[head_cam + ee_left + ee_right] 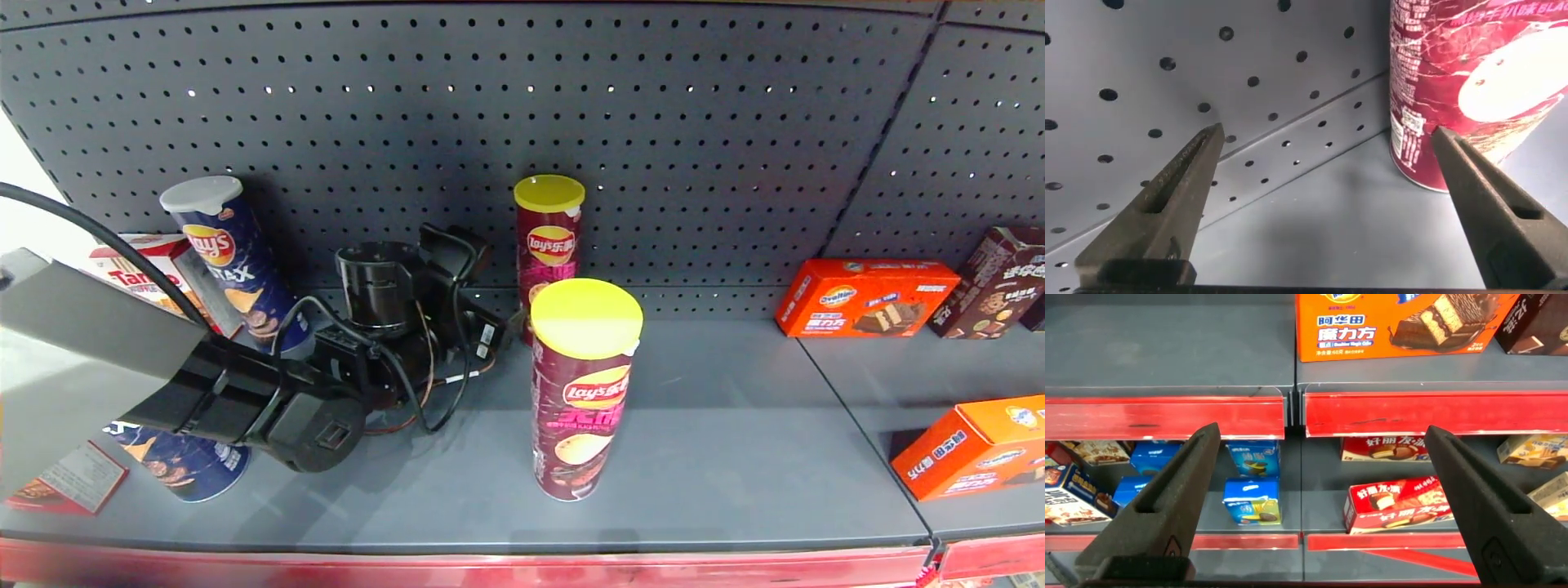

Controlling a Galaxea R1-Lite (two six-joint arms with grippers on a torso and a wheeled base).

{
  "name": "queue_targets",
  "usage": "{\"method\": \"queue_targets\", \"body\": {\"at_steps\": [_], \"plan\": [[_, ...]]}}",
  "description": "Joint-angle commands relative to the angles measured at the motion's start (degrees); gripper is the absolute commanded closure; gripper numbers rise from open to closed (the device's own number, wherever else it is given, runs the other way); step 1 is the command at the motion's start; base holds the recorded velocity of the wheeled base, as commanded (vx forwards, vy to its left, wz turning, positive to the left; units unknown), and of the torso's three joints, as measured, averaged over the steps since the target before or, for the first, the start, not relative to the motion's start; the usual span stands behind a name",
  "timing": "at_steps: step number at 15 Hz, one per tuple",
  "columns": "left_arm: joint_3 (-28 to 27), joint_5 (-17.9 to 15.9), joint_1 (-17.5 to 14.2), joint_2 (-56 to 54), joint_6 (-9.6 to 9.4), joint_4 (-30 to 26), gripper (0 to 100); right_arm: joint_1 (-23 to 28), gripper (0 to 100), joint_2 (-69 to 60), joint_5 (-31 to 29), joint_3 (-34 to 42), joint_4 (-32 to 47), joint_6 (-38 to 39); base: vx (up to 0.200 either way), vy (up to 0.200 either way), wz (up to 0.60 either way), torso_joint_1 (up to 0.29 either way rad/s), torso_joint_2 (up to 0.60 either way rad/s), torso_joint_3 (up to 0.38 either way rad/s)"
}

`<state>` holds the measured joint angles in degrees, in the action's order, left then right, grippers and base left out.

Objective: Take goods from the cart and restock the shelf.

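Two maroon chip cans with yellow lids stand upright on the grey shelf board (735, 441), one (581, 392) towards the front near the middle and the other (549, 237) behind it, close to the perforated back panel (653, 106). The left arm (245, 392) lies low across the left part of the shelf, its wrist end pointing at the foot of the rear can. In the left wrist view the left gripper (1327, 131) has its jaws spread wide and holds nothing. The rear maroon can (1462, 82) stands just past one fingertip (1478, 188), and whether they touch cannot be told. To the left of the arm a blue chip can (237, 261) with a pale lid appears to lean away from the maroon cans, and a second blue can (184, 465) shows partly beneath the arm near the front edge. A red and white box (143, 269) sits behind the leaning blue can, and another red and white box lies at the front left corner. On the neighbouring shelf bay to the right are two orange boxes, one at the back (865, 296) and one at the front (971, 445), and a dark brown box (1000, 282). The right gripper (1323, 431) hangs with its jaws also wide apart and empty, in front of red price strips (1167, 416) and lower shelves holding blue boxes (1251, 498) and red boxes (1396, 502).
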<state>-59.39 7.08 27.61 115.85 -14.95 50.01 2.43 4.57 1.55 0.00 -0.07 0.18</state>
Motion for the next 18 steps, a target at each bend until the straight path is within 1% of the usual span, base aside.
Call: {"method": "queue_targets", "body": {"at_steps": [1,4,5,6,7,8,9,10,11,12,13,14,15,16,17,18], "plan": [[0.77,-0.05,-0.1,-1.77,-0.08,0.09,0,0.04,0,0.09,0.03,0.0,-0.01,-0.01,0.0,0.0,0.0,0.0,0.0,0.0],[5.69,0.04,0.51,-10.82,0.36,0.27,0,0.04,0,0.09,0.03,0.0,-0.01,-0.01,0.0,0.0,0.0,0.0,0.0,0.0],[7.45,0.12,1.39,-13.45,0.44,0.27,0,0.04,0,0.09,0.03,0.0,-0.01,-0.01,0.0,0.0,0.0,0.0,0.0,0.0],[9.47,0.12,2.71,-16.53,1.15,0.27,0,0.04,0,0.09,0.03,0.0,-0.01,-0.01,0.0,0.0,0.0,0.0,0.0,0.0],[14.04,1.62,6.49,-23.47,5.63,0.27,0,0.04,0,0.09,0.03,0.0,-0.01,-0.01,0.0,0.0,0.0,0.0,0.0,0.0],[16.5,2.76,8.34,-27.25,7.56,0.36,0,0.04,0,0.09,0.03,0.0,-0.01,-0.01,0.0,0.0,0.0,0.0,0.0,0.0],[18.61,3.02,9.04,-29.71,8.18,0.44,0,0.04,0,0.09,0.03,0.0,-0.01,-0.01,0.0,0.0,0.0,0.0,0.0,0.0],[27.14,2.67,10.01,-37.1,8.09,0.79,0,0.04,0,0.09,0.03,0.0,-0.01,-0.01,0.0,0.0,0.0,0.0,0.0,0.0],[34.08,3.11,11.5,-42.28,7.65,0.79,0,0.04,0,0.09,0.03,0.0,-0.01,-0.01,0.0,0.0,0.0,0.0,0.0,0.0],[42.52,2.85,14.84,-48.44,7.83,0.88,0,0.04,0,0.09,0.03,0.0,-0.01,-0.01,0.0,0.0,0.0,0.0,0.0,0.0],[48.32,2.94,19.15,-54.32,8.0,0.18,0,0.04,0,0.09,0.03,0.0,-0.01,-0.01,0.0,0.0,0.0,0.0,0.0,0.0],[51.13,3.02,20.99,-57.66,8.0,-0.08,0,0.04,0,0.09,0.03,0.0,-0.01,-0.01,0.0,0.0,0.0,0.0,0.0,0.0],[53.5,2.94,21.43,-61.44,8.0,-0.7,0,0.04,0,0.09,0.03,0.0,-0.01,-0.01,0.0,0.0,0.0,0.0,0.0,0.0],[53.86,2.59,16.77,-71.55,7.47,-11.07,0,0.04,0,0.09,0.03,0.0,-0.01,-0.01,0.0,0.0,0.0,0.0,0.0,0.0],[53.42,2.5,14.14,-81.22,6.6,-22.23,0,0.04,0,0.09,0.03,0.0,-0.01,-0.01,0.0,0.0,0.0,0.0,0.0,0.0],[53.68,2.67,13.08,-87.46,5.54,-30.67,0,0.04,0,0.09,0.03,0.0,-0.01,-0.01,0.0,0.0,0.0,0.0,0.0,0.0]]}}
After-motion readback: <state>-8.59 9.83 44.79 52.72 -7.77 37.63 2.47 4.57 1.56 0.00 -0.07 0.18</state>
